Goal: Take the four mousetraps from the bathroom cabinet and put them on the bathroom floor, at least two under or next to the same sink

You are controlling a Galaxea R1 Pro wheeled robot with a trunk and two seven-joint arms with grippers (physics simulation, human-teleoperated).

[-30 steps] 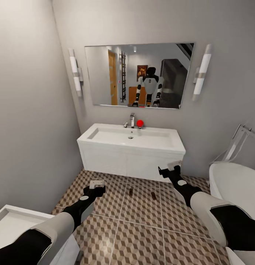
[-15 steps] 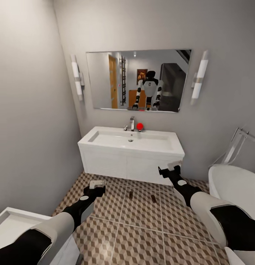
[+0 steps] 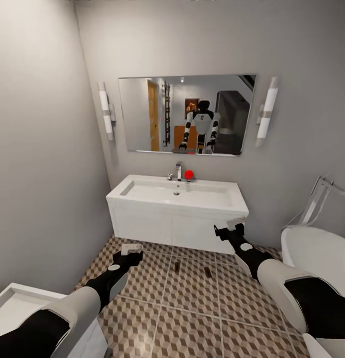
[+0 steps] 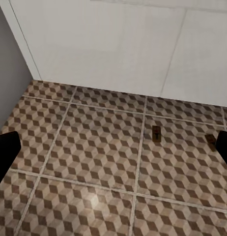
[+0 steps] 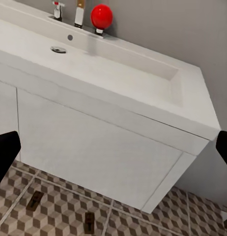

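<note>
While both arms reach forward over the bathroom floor [image 3: 192,318], neither carries anything. The left gripper [image 3: 130,250] stands with fingers spread wide and nothing between them; in the left wrist view only the tiled floor with two mousetraps on it shows between its dark fingertips [image 4: 5,152]. The right gripper [image 3: 231,228] is likewise spread and unloaded, raised in front of the sink's right corner.

Just past the grippers, two mousetraps lie flat on the tiles, one [image 3: 176,267] nearer the left arm and the second [image 3: 208,271] a short way to its right, apart from each other. Both rest close in front of the bathroom sink [image 3: 177,211], not underneath it.

Behind the sink a mirror [image 3: 186,114] reflects the robot, with an orange-brown unit behind it, probably the cabinet.

Judged from this layout, two of four placements appear done, and the sink condition is probably met. The step in hand is returning for the remaining traps. The next move calls for turning the base toward the cabinet and picking the third trap with an unloaded gripper.
</note>
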